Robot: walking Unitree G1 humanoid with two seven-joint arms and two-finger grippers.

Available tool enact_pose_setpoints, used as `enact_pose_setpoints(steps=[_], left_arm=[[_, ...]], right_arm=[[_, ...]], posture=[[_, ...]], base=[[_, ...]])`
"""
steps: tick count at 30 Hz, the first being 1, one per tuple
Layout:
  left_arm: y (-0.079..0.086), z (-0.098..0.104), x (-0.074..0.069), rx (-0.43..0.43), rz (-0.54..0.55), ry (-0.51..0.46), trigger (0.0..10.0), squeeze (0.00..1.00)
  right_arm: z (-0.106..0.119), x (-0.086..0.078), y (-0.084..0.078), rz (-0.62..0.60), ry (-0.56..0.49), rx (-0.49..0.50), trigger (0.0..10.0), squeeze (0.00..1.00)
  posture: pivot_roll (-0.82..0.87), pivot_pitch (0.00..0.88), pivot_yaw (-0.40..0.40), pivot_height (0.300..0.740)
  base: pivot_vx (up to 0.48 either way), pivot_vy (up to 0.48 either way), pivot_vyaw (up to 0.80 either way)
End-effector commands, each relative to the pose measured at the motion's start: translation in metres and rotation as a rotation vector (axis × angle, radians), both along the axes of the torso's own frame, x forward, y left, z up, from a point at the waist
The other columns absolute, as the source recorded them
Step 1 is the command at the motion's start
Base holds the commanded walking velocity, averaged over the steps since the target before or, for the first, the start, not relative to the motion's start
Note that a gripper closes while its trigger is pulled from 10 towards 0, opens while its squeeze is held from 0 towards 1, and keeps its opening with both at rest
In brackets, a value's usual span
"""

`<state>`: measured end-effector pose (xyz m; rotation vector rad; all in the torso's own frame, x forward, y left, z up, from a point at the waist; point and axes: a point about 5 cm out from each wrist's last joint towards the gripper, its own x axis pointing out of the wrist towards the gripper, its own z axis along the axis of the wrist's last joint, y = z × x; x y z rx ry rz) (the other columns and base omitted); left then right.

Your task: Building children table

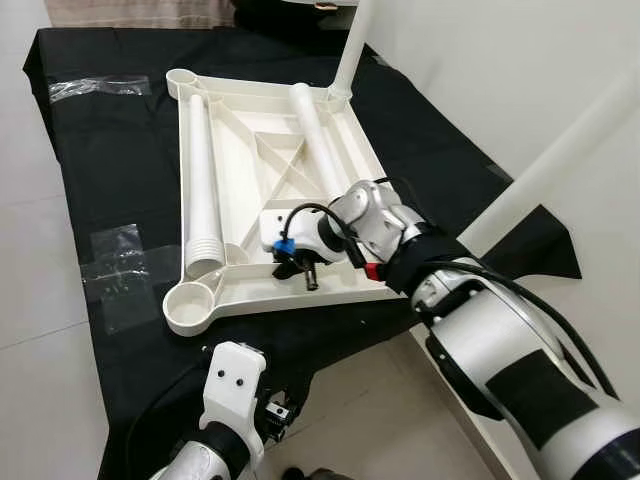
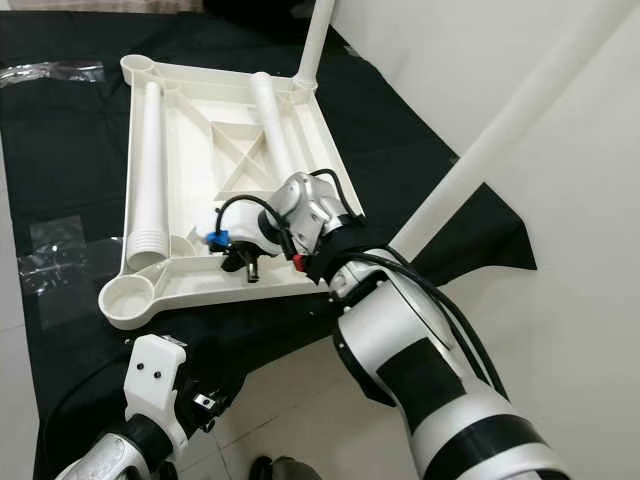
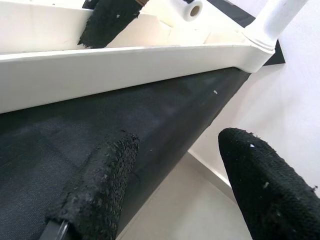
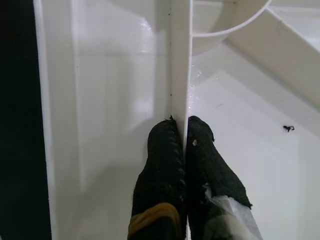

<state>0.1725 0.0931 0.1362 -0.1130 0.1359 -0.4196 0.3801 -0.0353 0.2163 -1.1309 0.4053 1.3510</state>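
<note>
The white plastic tabletop (image 1: 262,175) lay upside down on a black cloth (image 1: 110,170), its glossy underside a grid of thin ribs with round sockets at the corners. Two ribbed white tube legs (image 1: 203,180) rested loose inside it, and two more stood in the corner sockets on the robot's right. The right claw (image 4: 182,131) pinched the thin near-edge wall between its fuzzy black fingers. The left claw (image 3: 185,165) hovered with fingers spread apart below the tabletop's near edge.
</note>
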Motion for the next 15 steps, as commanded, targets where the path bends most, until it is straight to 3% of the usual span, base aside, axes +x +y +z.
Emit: enact_pose_setpoints(steps=[1,4,7,8,15], left_arm=[[-0.003,-0.003,-0.002,-0.010,-0.007,0.024,10.0,0.00],[-0.003,-0.003,-0.002,-0.011,-0.007,0.024,10.0,0.00],[-0.003,-0.003,-0.002,-0.011,-0.008,0.025,10.0,0.00],[-0.003,-0.003,-0.002,-0.012,-0.008,0.026,10.0,0.00],[-0.002,-0.003,-0.002,-0.011,-0.008,0.025,10.0,0.00]], right_arm=[[-0.019,0.000,-0.021,-0.016,0.038,-0.097,0.0,0.00],[-0.021,0.001,-0.039,0.004,0.020,-0.182,0.0,0.00],[-0.022,0.002,-0.046,0.009,0.013,-0.216,0.0,0.00],[-0.023,0.004,-0.064,-0.001,-0.012,-0.282,0.0,0.00],[-0.022,0.007,-0.094,-0.026,-0.056,-0.333,0.0,0.00]], posture=[[0.02,0.177,-0.257,0.740],[0.02,0.178,-0.255,0.740],[0.02,0.177,-0.257,0.740],[0.02,0.176,-0.255,0.740],[0.02,0.174,-0.252,0.740]], base=[[0.000,0.000,0.00],[0.000,0.000,0.00],[0.000,0.000,0.00],[0.000,0.000,0.00],[0.000,0.000,0.00]])
